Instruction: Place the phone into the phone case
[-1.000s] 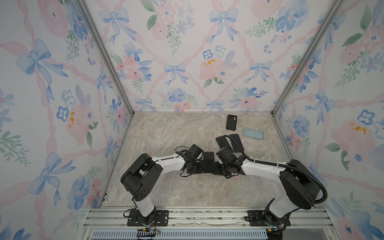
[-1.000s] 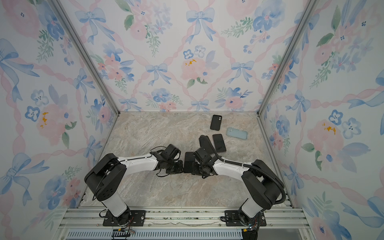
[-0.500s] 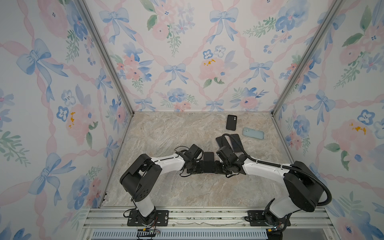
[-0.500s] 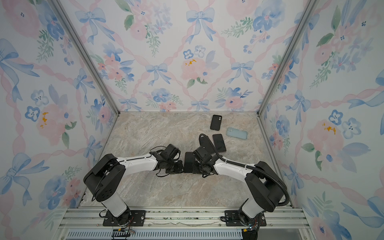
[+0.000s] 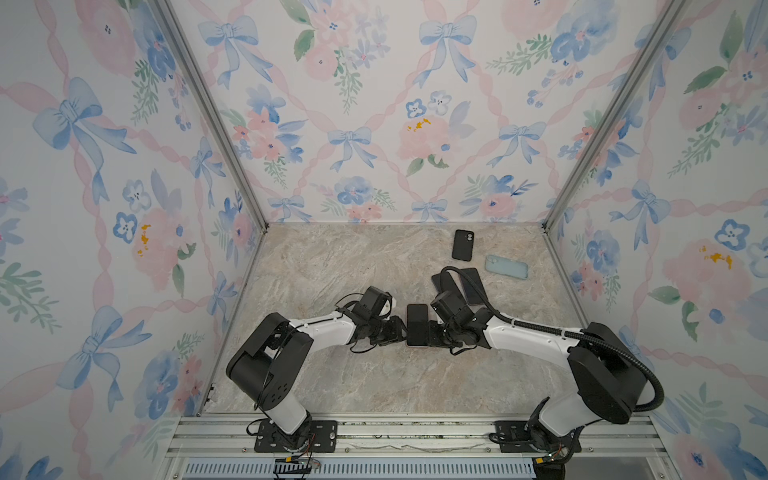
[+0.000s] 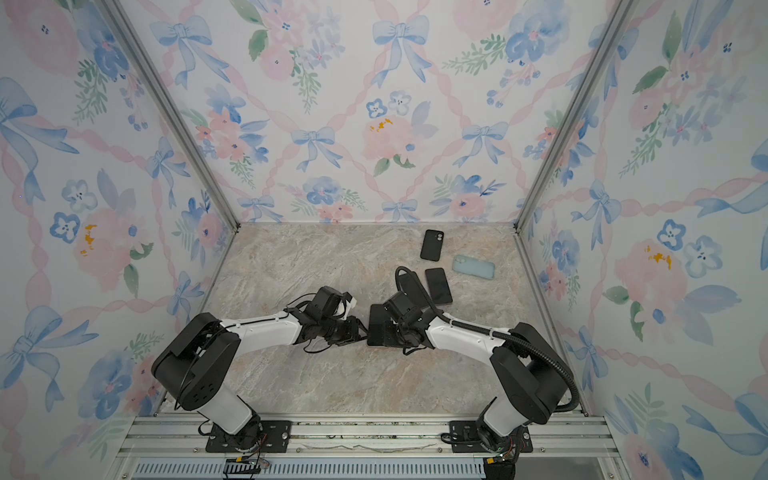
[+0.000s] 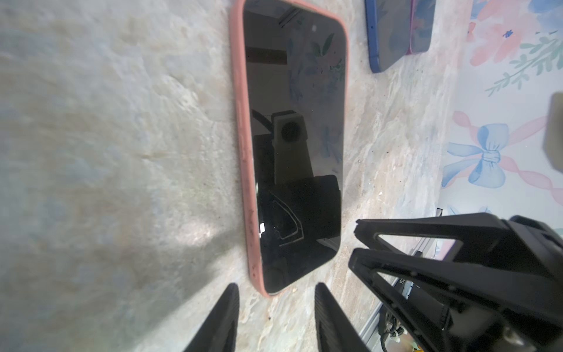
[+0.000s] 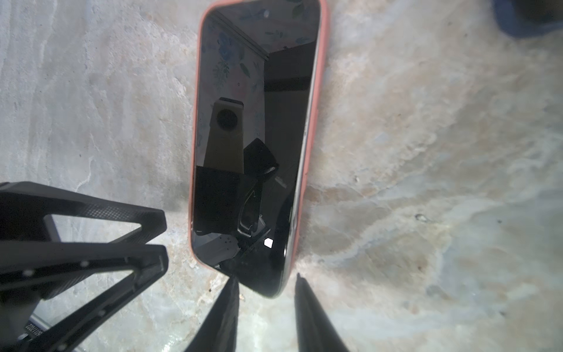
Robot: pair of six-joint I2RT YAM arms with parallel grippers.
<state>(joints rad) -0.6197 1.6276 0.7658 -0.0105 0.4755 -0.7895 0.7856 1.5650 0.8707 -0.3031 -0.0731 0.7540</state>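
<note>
**Both top views.** The phone lies flat, screen up, near the middle of the bench. It is in the same spot as a second ago, not displaced. The left tool sits at its 9 o'clock and the right tool at its 3 o'clock, both low against its long edges. Over the last second the left tool's jaws have spread and the right tool's have drawn inward. Toward 1 o'clock, well apart, lie spares: a black case, a pale blue case and a dark phone.

**Left wrist.** The left tool is released. Its fingers stand apart, and the phone's near corner sits at the gap, touched by neither. The pink case rims the whole long side seen here. A pale sliver shows past the rim at the near corner.

**Right wrist.** The right tool is parted, with the phone's corner between its tips. One fingertip is at the rim, and I see no clamp. On the right long side, away from the other tool, a grey phone edge shows inside the pink rim.

**Reading.** The phone is in the case, and the left tool letting go suggests its press is done. The corner nearest the tools may still sit proud. The right tool closing in looks like a last seating press, and a hard push there could skid the phone.
</note>
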